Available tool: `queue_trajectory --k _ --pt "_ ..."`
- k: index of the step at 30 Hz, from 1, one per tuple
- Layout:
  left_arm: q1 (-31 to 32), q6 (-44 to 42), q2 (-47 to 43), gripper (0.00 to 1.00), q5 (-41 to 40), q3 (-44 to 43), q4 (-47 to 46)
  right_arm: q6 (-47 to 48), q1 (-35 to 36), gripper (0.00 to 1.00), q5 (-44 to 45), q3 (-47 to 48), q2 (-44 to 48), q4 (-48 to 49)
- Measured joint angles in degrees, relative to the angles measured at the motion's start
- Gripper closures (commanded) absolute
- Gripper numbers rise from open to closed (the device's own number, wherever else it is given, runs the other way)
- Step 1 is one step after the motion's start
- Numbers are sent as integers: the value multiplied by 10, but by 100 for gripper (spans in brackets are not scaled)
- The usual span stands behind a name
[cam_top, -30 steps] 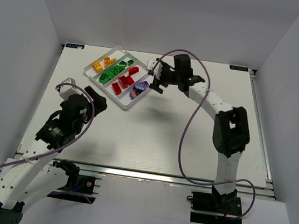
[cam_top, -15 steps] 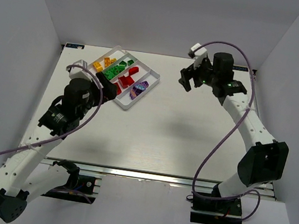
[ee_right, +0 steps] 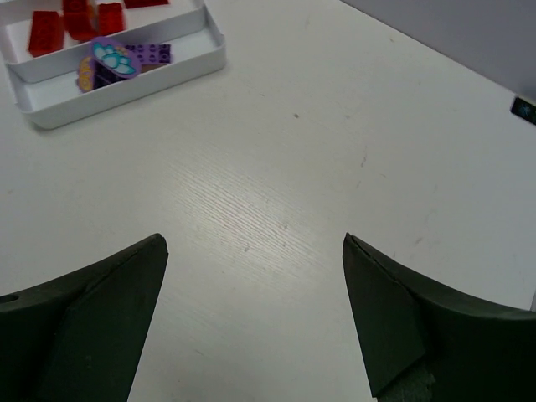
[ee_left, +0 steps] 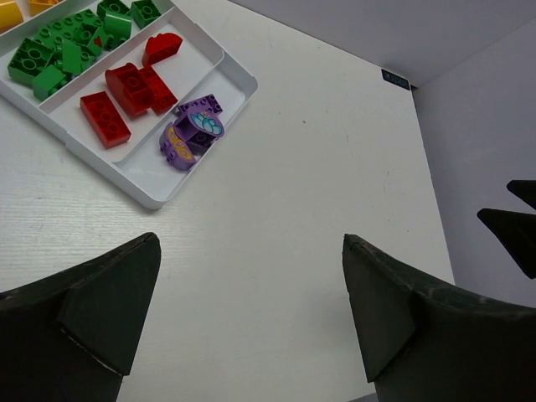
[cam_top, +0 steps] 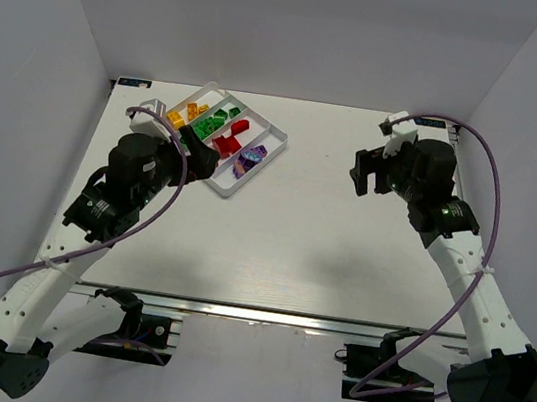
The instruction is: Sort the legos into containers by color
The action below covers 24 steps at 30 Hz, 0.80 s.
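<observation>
Since legos look light, rigid, slick, pinch flat opposite walls, avoid wedge slopes. All seen lie in tray. Left gripper, right gripper both spread, empty.

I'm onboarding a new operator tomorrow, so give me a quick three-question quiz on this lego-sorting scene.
1. True or false: the right claw grips a lego.
2. In the tray, the end compartment beside the red legos holds which colour? A yellow, B purple, C green.
3. How do the left claw's jaws stand?
Key: 1 false; 2 B; 3 open, holding nothing.
</observation>
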<state>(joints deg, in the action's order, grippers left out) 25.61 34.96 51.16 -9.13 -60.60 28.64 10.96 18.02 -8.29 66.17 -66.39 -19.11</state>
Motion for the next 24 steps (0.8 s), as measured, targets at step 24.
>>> queue_trajectory --k 24 --pt "0 26 -7 2 21 13 -21 -89 0 11 146 -27 27 -18"
